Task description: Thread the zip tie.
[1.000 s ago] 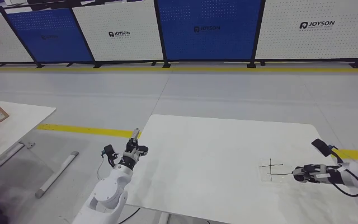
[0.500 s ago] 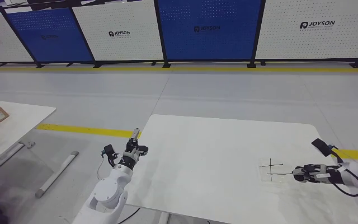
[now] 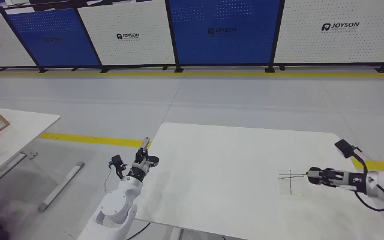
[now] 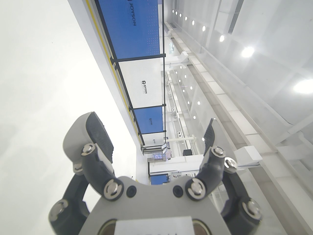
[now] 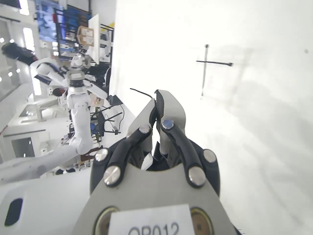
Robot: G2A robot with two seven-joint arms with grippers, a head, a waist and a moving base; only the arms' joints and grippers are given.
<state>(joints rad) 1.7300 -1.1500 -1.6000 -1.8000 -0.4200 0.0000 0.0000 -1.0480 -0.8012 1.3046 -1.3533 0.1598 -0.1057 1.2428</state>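
Right hand [image 5: 155, 96], closed on one thin zip tie [image 5: 138, 91], has shifted left toward the crossed zip ties [image 5: 206, 62] lying at the right of the surface [image 3: 228, 168]. The left hand [image 4: 154, 128] hangs open at its left edge.

Big hall with a pale grey floor [image 3: 180, 96] and a yellow stripe [image 3: 90, 139] painted across it. Blue panels [image 3: 223, 31] and white panels [image 3: 127, 33], pegboard style, fence off the back. There's a white table [image 3: 228, 168] up front and another table [image 3: 24, 129] off to the left. Round ceiling lights [image 4: 247, 52] overhead.
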